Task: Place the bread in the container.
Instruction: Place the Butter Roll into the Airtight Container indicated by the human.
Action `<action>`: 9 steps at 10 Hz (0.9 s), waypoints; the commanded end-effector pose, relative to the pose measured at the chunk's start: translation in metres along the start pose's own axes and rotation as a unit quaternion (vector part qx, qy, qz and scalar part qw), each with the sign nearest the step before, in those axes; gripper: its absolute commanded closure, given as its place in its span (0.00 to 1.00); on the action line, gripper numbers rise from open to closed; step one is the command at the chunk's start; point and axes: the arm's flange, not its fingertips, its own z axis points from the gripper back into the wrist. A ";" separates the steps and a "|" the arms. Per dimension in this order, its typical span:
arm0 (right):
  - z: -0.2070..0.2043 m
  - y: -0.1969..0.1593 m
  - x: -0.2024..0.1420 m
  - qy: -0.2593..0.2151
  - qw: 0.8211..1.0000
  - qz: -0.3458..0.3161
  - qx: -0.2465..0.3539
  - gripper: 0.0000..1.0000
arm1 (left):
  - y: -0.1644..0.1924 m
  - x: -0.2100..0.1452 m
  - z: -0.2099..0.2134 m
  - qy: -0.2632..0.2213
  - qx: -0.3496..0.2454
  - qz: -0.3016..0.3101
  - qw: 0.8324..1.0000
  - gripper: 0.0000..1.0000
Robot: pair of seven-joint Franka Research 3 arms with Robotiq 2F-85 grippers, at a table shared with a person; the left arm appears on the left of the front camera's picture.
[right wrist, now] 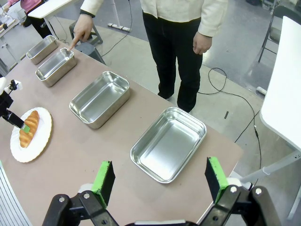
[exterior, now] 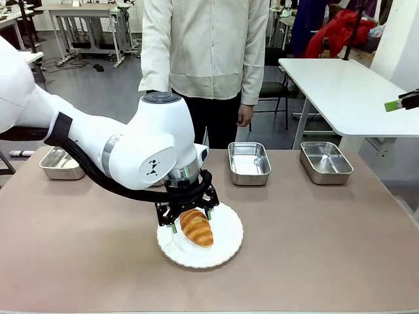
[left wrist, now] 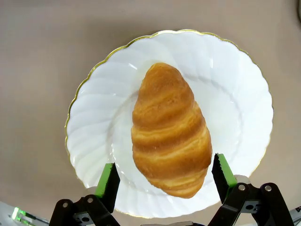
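The left gripper (left wrist: pixel 164 181), fingers spread and unclenched, straddles the golden-brown ridged croissant (left wrist: pixel 169 129) on the round white plate (left wrist: pixel 89 117); grasping and transfer to a steel pan remain.

The bread (left wrist: pixel 170 132) has a glossy, ridged golden-brown crust. Under it, the plate (left wrist: pixel 94 113) looks like smooth, shiny white glazed ware with a thin gilt rim. The container (right wrist: pixel 168 143) is polished metal, mirror-bright inside. The table (exterior: pixel 327 235) carrying the plate is matt and smooth. Beside the bread, the left gripper's (left wrist: pixel 165 178) fingers (left wrist: pixel 109 181) bear matt green pads on black plastic-looking links.
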 end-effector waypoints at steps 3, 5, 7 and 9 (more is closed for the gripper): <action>0.000 0.000 0.001 -0.007 1.000 0.000 0.002 0.00 | -0.012 0.007 -0.022 -0.003 0.002 0.004 1.000 0.00; 0.000 0.000 0.001 -0.007 1.000 0.000 0.002 0.00 | -0.012 0.007 -0.026 0.003 0.003 0.006 1.000 0.00; 0.000 0.000 0.001 -0.007 1.000 0.000 0.002 0.00 | -0.012 0.007 -0.026 0.000 0.008 0.006 1.000 0.05; 0.000 0.000 0.001 -0.007 1.000 0.000 0.002 0.00 | -0.014 0.008 -0.026 0.003 0.015 0.004 1.000 0.24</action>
